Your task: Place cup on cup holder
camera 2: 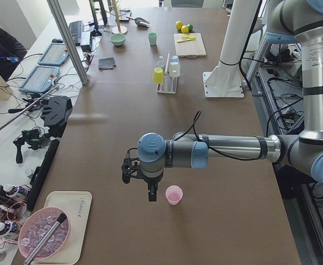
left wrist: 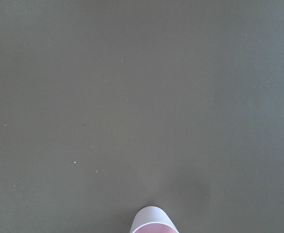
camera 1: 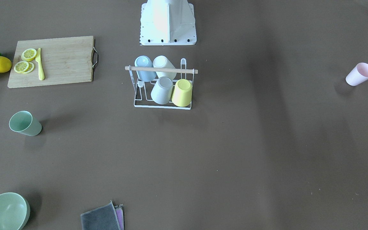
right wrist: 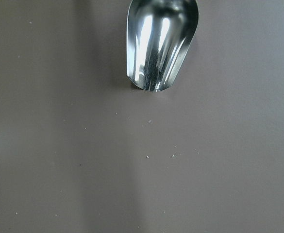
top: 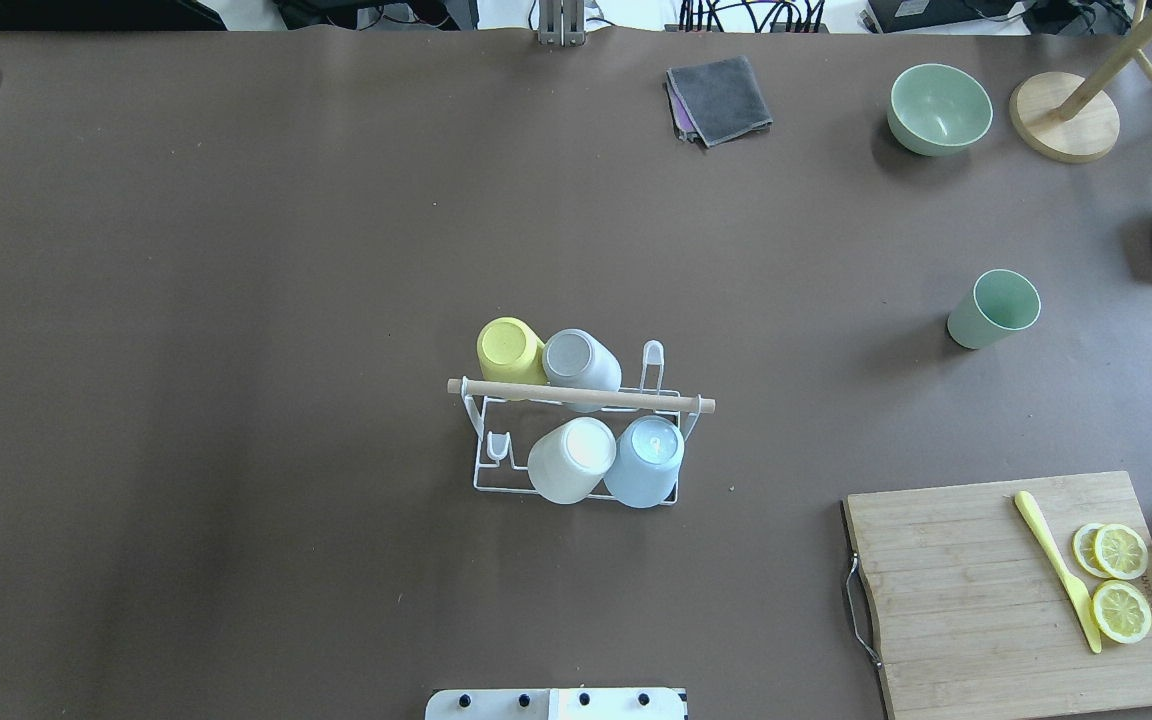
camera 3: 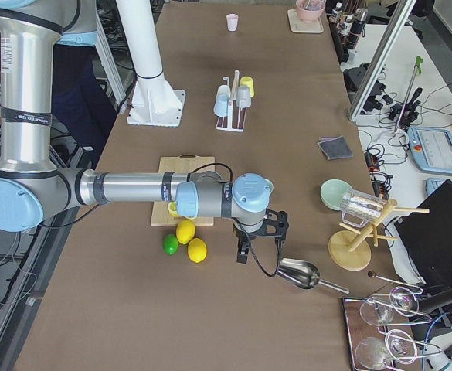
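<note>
The cup holder (camera 1: 161, 69) is a white wire rack with a wooden rod, standing mid-table near the robot base; it also shows in the overhead view (top: 576, 394). It holds several upturned cups: yellow, grey, white and blue. A pink cup (camera 1: 359, 74) stands alone far out on the robot's left side, and its rim shows at the bottom of the left wrist view (left wrist: 153, 224). A green cup (top: 993, 309) stands on the right side. My left gripper (camera 2: 142, 185) hovers just beside the pink cup (camera 2: 174, 194). My right gripper (camera 3: 253, 243) hovers near a metal scoop. I cannot tell whether either is open or shut.
A cutting board (top: 976, 600) holds lemon slices and a yellow knife, with lemons and a lime beside it. A green bowl (top: 939, 108), a grey cloth (top: 721, 98), a metal scoop (right wrist: 162, 43) and a wooden mug tree (top: 1066, 115) lie at the far right.
</note>
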### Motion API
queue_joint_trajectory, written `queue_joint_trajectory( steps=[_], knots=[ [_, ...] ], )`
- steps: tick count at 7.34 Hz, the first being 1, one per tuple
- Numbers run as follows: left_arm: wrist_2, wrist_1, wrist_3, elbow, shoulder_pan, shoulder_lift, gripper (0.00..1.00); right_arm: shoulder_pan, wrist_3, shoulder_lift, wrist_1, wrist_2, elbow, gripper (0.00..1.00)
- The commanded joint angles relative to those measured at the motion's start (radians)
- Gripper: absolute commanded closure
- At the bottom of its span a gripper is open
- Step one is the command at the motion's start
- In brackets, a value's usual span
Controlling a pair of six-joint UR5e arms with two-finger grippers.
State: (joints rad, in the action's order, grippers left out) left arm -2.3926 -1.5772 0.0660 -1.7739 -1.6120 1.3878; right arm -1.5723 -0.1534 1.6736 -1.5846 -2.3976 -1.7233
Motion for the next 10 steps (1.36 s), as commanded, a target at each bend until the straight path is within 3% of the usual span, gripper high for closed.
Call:
queue_joint_trajectory(
  steps=[1, 10],
  knots=[
    [0.042, -0.021, 0.0, -0.005, 0.009, -0.001, 0.01, 0.0, 0.0, 0.0, 0.0, 0.0, -0.001, 0.0],
    [0.044, -0.024, 0.0, 0.008, 0.007, 0.0, 0.01, 0.0, 0.003, 0.002, 0.0, -0.001, 0.001, 0.0]
  ],
)
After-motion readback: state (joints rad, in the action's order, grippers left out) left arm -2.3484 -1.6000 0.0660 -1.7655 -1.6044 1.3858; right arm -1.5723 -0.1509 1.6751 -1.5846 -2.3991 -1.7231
